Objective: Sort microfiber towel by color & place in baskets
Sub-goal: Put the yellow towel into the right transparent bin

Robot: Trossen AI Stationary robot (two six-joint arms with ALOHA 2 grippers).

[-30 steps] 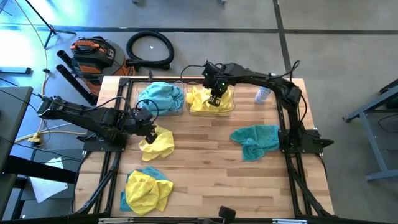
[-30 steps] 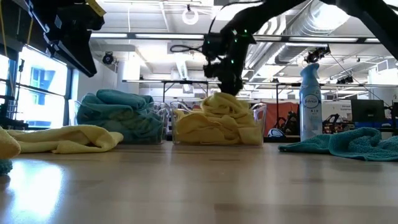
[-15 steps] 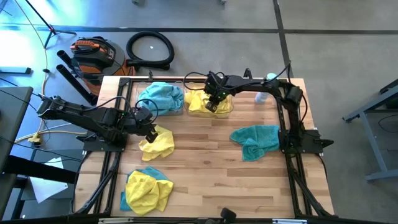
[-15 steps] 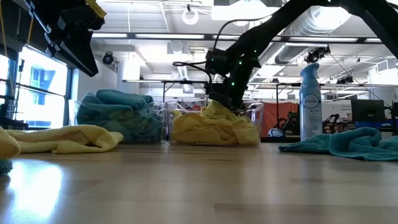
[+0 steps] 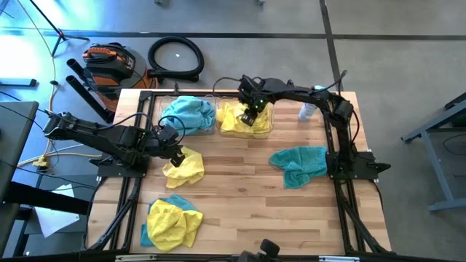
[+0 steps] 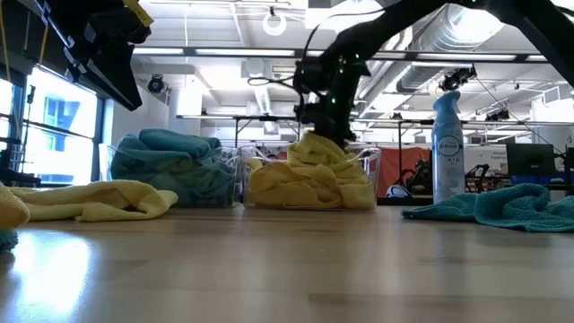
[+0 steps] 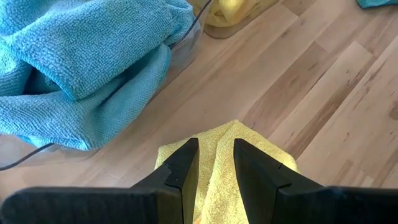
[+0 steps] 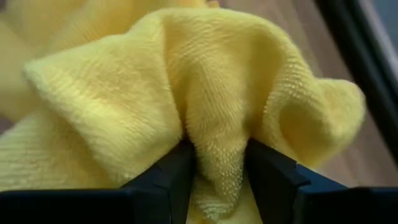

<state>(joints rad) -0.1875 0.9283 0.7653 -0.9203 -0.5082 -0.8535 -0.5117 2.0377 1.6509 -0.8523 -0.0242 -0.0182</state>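
Two clear baskets stand side by side at the table's far edge. The left basket [image 5: 162, 109] holds teal towels [image 6: 170, 161]; the right basket [image 6: 373, 166] holds yellow towels [image 5: 237, 122]. My right gripper [image 5: 250, 116] hangs over the right basket, part open at the top yellow towel [image 8: 186, 81]. My left gripper [image 5: 177, 154] hovers open above a yellow towel [image 7: 261, 155] that lies flat on the table in front of the left basket; its fingers stand clear of the cloth. My right gripper has an upright fold [image 8: 217, 149] of the top yellow towel between its two fingers, which come steeply from above. The fold fills the gap between the fingers. The towel's peak [image 6: 314, 142] is drawn up under the gripper, and the rest lies heaped in the basket.
A teal towel [image 5: 298, 164] lies on the table's right side. A yellow and teal pile [image 5: 173, 222] lies near the front left. A pale blue spray bottle [image 6: 447, 148] stands at the far right, beside the right basket.
My right gripper dipped into the right basket, which lowered the yellow towel's peak. It then rose again, and the peak stands up under it as before.
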